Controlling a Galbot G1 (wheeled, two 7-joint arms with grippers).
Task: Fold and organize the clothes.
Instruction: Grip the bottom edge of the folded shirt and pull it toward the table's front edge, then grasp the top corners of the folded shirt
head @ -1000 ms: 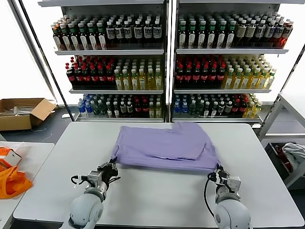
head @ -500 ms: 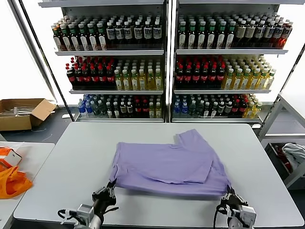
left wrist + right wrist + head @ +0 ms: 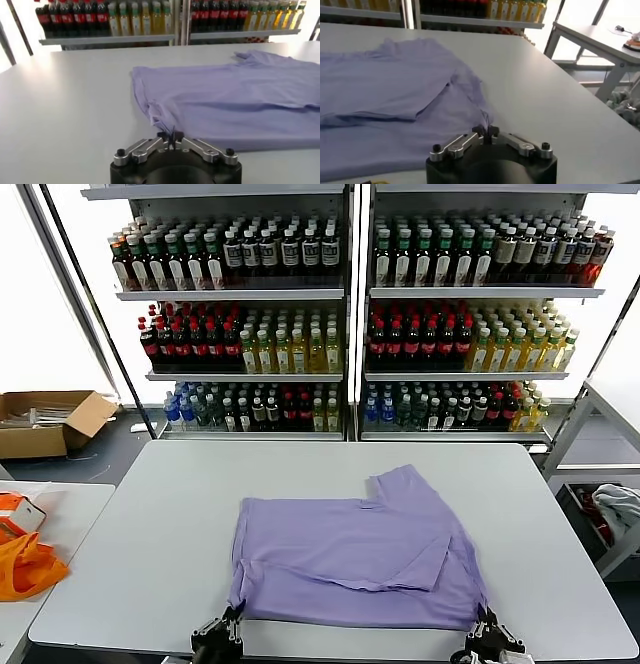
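Observation:
The lavender T-shirt lies partly folded on the white table, plain side up, a sleeve sticking out at its far right. My left gripper is shut on the shirt's near left corner at the table's front edge; in the left wrist view the cloth is pinched between the tips. My right gripper is opening at the near right corner; the right wrist view shows the fabric pulled up at the tips.
Shelves of bottles stand behind the table. A side table at the left holds an orange bag. A cardboard box lies on the floor at the left. A rack with pale cloth stands at the right.
Both grippers have pulled the shirt's near edge toward me, to the table's front edge. The whole shirt has slid nearer and both arms have dropped almost out of the head view.

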